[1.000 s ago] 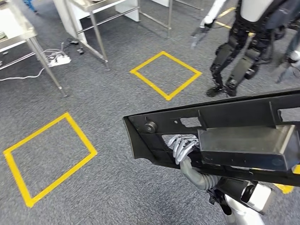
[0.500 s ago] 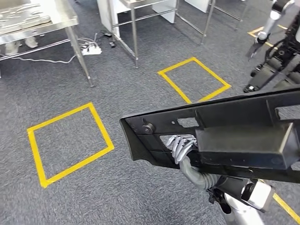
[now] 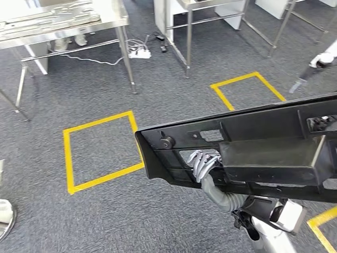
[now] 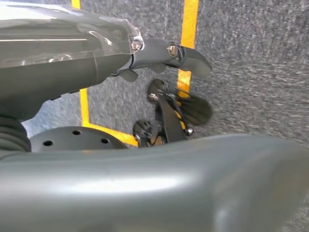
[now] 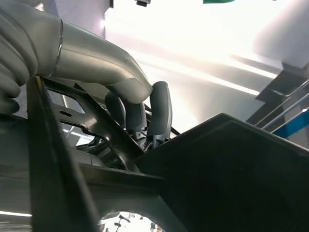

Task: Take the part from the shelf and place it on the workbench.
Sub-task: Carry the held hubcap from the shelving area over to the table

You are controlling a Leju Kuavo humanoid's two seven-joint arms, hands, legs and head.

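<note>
I see the long black part (image 3: 254,153) carried over the carpet near the yellow floor square (image 3: 101,150), the right hand (image 5: 138,108) curled around its frame (right hand's fingers reach through an opening).

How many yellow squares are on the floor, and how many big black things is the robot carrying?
Yellow tape squares: 3, one cut off at the picture's edge
Black part: 1
Total: 4
</note>
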